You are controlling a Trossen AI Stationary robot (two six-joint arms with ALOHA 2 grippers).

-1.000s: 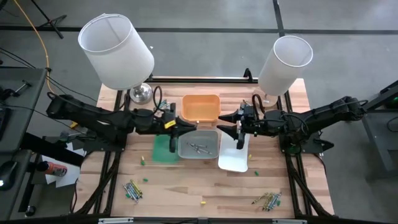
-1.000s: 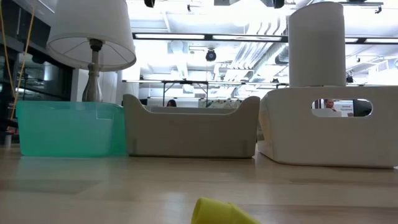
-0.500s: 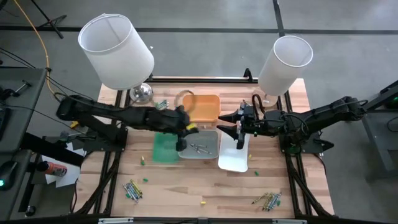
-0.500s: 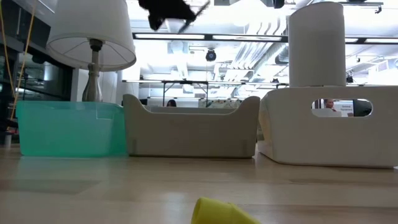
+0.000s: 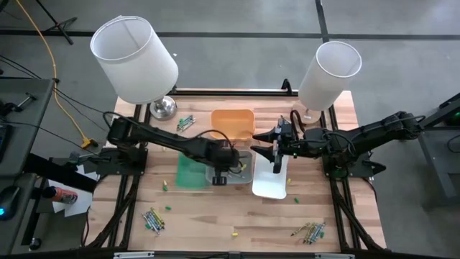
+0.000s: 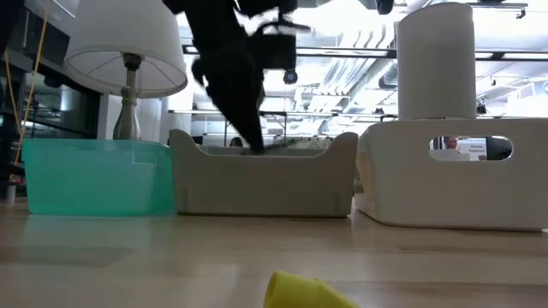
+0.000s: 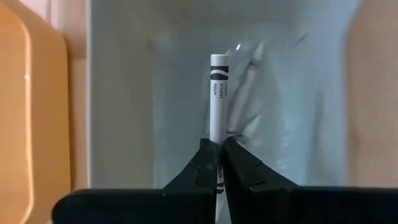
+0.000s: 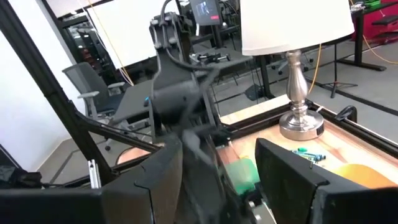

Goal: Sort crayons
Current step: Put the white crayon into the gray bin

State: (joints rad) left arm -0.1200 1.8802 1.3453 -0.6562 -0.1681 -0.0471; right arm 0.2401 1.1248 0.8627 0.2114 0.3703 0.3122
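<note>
My left gripper [image 5: 221, 175] reaches steeply down into the grey tray [image 5: 243, 160] and is shut on a white crayon [image 7: 217, 93]. Several grey crayons [image 7: 247, 84] lie on that tray's floor. In the low view the left arm's dark hand [image 6: 231, 85] dips behind the grey tray's front wall [image 6: 265, 184]. My right gripper [image 5: 276, 150] hovers level and open above the white tray [image 5: 269, 187], nothing between its fingers [image 8: 289, 180]. Loose crayons lie in small heaps near the front left [image 5: 153, 219], the front right [image 5: 310, 232] and at the back by the lamp [image 5: 185, 122]. My left gripper pinches the white crayon's wrapped shaft [image 7: 216, 132] between its two fingertips. The crayon runs along the fingers and sticks out past them, its free end [image 7: 219, 61] pointing into the grey tray. The fingers come slanting steeply down from above. Whether the end touches the floor, I cannot tell.
An orange tray [image 5: 232, 124] stands behind the grey one and a green tray [image 5: 188, 173] to its left. Two lamps [image 5: 134, 59] [image 5: 329, 72] stand at the far corners. A yellow crayon [image 5: 233, 233] lies near the front edge, and green bits [image 5: 164, 187] left of the green tray.
My left gripper has swung from the far side of the green tray toward the table's right and near edge, dropped into the grey tray and tipped from nearly level to steeply down, staying shut on the crayon.
</note>
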